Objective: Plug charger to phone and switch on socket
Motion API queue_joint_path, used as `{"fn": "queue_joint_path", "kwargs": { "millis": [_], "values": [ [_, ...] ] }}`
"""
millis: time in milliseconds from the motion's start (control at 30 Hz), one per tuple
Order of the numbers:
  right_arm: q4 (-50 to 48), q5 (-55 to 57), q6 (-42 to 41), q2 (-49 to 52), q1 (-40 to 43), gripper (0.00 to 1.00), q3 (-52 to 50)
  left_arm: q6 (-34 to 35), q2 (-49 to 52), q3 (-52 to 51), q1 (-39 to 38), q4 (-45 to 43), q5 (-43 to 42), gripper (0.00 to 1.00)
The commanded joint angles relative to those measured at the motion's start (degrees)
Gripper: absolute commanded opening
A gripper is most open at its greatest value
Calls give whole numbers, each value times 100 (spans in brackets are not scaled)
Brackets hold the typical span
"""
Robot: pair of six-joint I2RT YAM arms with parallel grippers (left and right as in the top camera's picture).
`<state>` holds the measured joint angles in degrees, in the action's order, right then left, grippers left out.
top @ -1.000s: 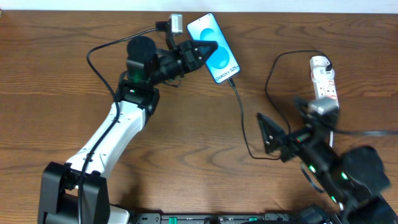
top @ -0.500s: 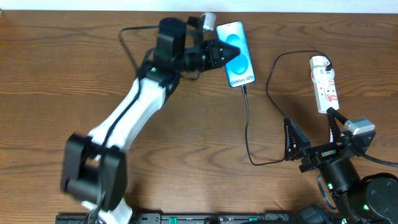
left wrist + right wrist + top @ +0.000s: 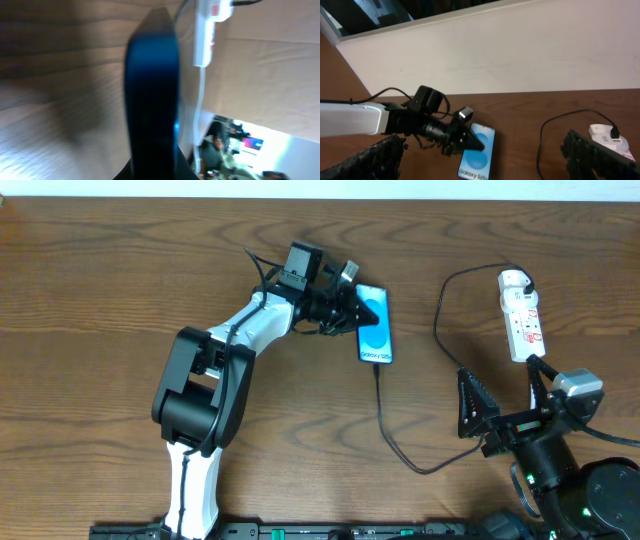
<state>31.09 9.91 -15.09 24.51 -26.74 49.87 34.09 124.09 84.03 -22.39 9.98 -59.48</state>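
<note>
The phone is held above the brown wooden desk (image 3: 100, 280) and serves as the marker. The left arm reaches it from the left, and the left hand (image 3: 358, 312) is pressed together on it, pinching its upper part with one finger across the screen. The right hand (image 3: 500, 372) hangs well to the right of the phone and nearer the robot, spread wide and empty.

The socket (image 3: 522, 320), a long white strip with red marks, lies well right of the phone. It looks light, so it may slide when a switch is pressed.

The phone is a flat slab with a black edge and a light-blue screen reading "Galaxy S25+". It is likely stiff, smooth and breakable, so it is best gripped across its middle.

The charger (image 3: 395, 435) is a thin black cable. It appears plugged into the phone's lower end, loops toward the robot, then curves to the socket's far end. It looks limp and light and is best held by its stiff plug.
</note>
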Motion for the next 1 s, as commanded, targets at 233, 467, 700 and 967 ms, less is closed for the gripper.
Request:
{"fn": "queue_joint_path", "kwargs": {
  "millis": [233, 467, 700, 967],
  "values": [
    [11, 46, -79, -13, 55, 99, 92, -1799, 35, 155, -63, 476, 367, 7],
    [188, 48, -164, -13, 57, 99, 92, -1797, 260, 155, -210, 389, 317, 7],
    [212, 50, -164, 2, 57, 99, 90, -1766, 334, 149, -234, 391, 323, 7],
    [210, 48, -275, 389, 55, 99, 90, -1233, 678, 149, -240, 385, 323, 8]
  ]
}}
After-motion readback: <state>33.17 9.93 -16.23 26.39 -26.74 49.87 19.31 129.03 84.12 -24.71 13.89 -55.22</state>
